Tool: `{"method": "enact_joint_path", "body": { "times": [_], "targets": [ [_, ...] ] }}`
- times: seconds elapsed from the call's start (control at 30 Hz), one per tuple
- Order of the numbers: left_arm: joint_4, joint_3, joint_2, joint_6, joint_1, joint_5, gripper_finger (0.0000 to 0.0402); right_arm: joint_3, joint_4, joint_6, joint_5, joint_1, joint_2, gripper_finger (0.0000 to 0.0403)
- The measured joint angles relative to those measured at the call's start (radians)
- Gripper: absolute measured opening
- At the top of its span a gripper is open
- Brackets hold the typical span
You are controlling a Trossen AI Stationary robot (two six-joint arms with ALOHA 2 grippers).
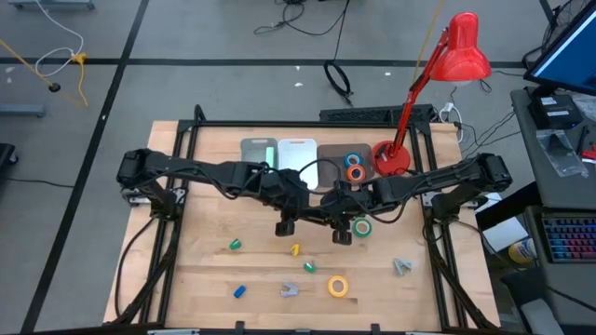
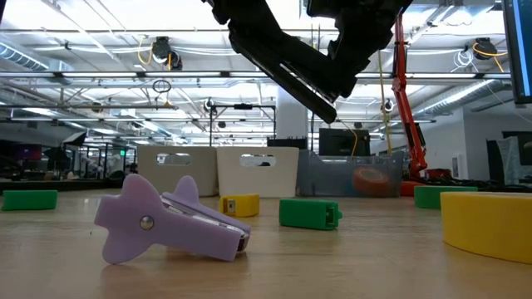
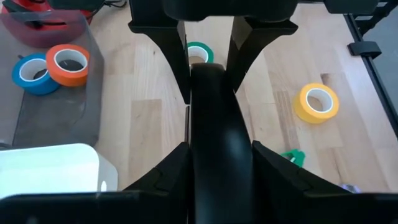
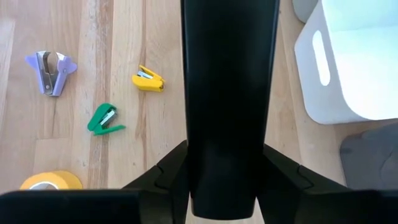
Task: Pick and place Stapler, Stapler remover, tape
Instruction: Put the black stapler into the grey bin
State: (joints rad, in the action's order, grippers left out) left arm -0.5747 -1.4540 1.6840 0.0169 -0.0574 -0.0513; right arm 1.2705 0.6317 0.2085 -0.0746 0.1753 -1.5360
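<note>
Two grippers on one thing here: the left gripper (image 1: 286, 223) and the right gripper (image 1: 343, 233) meet nose to nose above the middle of the desk (image 1: 196, 279). Both are clamped on a long black bar that we take to be a black stapler (image 3: 211, 124), held in the air between them.

We judge it stiff and the heaviest piece in play, with smooth, probably slippery sides. The grip belongs across the narrow body near the middle, not out at a tip where it could pivot.

The tape rolls should be light and rigid, best pinched across the ring wall. The green tape (image 1: 361, 226) lies just beside the right gripper. The yellow tape (image 1: 337, 286) sits well apart from both grippers. The blue tape (image 3: 31, 73) and orange tape (image 3: 67, 63) touch each other inside the grey bin (image 3: 56, 118), off to the right gripper's side.

What does each view give us? The left wrist view alone shows fingers flanking the bar at both ends. The right wrist view adds a purple staple remover (image 4: 51, 70), a small yellow stapler (image 4: 148, 81) and a small green stapler (image 4: 104, 119) on the desk past the right gripper, with the white bin (image 4: 348, 62) opposite. The low view alone shows the bar raised clear of the desk, tilted, with the same staple remover (image 2: 170, 220) lying on its side up close
</note>
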Motion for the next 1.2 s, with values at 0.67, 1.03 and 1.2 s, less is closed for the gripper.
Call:
{"method": "enact_joint_path", "body": {
  "times": [0.67, 1.03, 1.2],
  "targets": [
    [-0.333, 0.003, 0.002, 0.111, 0.004, 0.158, 0.014, 0.002, 0.008, 0.013, 0.0, 0.001, 0.0, 0.0192],
    [-0.505, 0.002, -0.046, 0.351, -0.002, 0.22, 0.014, 0.002, 0.054, 0.017, -0.001, 0.002, 0.0, 0.0185],
    [-0.56, 0.001, -0.116, 0.449, -0.02, 0.256, 0.014, 0.002, 0.091, 0.019, -0.003, 0.001, 0.007, 0.018]
  ]
}}
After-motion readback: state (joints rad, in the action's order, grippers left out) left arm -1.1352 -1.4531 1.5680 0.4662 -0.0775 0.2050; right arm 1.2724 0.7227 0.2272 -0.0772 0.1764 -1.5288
